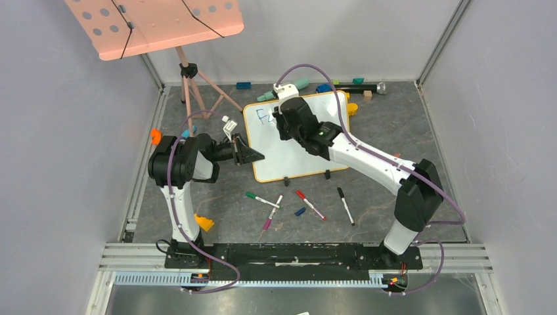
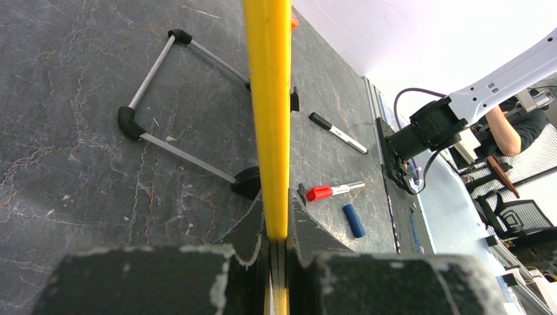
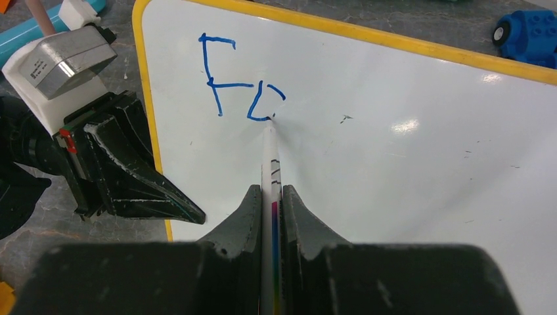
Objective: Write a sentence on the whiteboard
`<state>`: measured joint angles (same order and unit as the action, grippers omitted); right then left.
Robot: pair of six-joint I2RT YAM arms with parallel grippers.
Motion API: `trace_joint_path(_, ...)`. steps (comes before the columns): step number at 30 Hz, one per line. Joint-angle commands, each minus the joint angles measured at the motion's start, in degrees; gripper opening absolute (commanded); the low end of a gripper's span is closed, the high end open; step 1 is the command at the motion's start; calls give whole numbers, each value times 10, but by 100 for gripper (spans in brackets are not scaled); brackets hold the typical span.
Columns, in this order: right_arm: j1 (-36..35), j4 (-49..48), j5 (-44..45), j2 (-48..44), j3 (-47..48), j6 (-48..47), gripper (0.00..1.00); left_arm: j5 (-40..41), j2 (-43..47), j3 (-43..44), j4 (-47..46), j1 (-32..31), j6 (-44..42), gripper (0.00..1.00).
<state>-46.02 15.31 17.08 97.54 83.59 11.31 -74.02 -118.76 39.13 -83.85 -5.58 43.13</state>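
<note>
My left gripper [image 1: 256,156] is pinched tight on the yellow frame of the whiteboard [image 1: 299,157] at its 9 o'clock edge. The board sits mid-table, at 12 o'clock from my bases. My right gripper [image 3: 270,197] clamps a marker [image 3: 270,154], its tip touching the blue letters [image 3: 211,82], an F and a part-drawn second letter, near the board's 10 o'clock corner.

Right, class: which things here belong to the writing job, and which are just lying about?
In use: whiteboard, blue writing, marker in the right gripper, left gripper clamping the board's edge.
Lying about: loose markers, blue cap, music stand, toys.
</note>
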Motion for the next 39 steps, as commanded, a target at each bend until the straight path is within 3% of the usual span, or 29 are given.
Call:
trace_joint_path(1,12,7,41,-2,33,-2,0,-37,11,0,-54,-5,-63,2)
trace_joint_path(10,17,13,34,12,56,-7,0,-37,12,0,-54,-5,-63,2)
trace_joint_path(39,17,9,9,-42,-21,5,0,-36,11,0,-54,-5,-63,2)
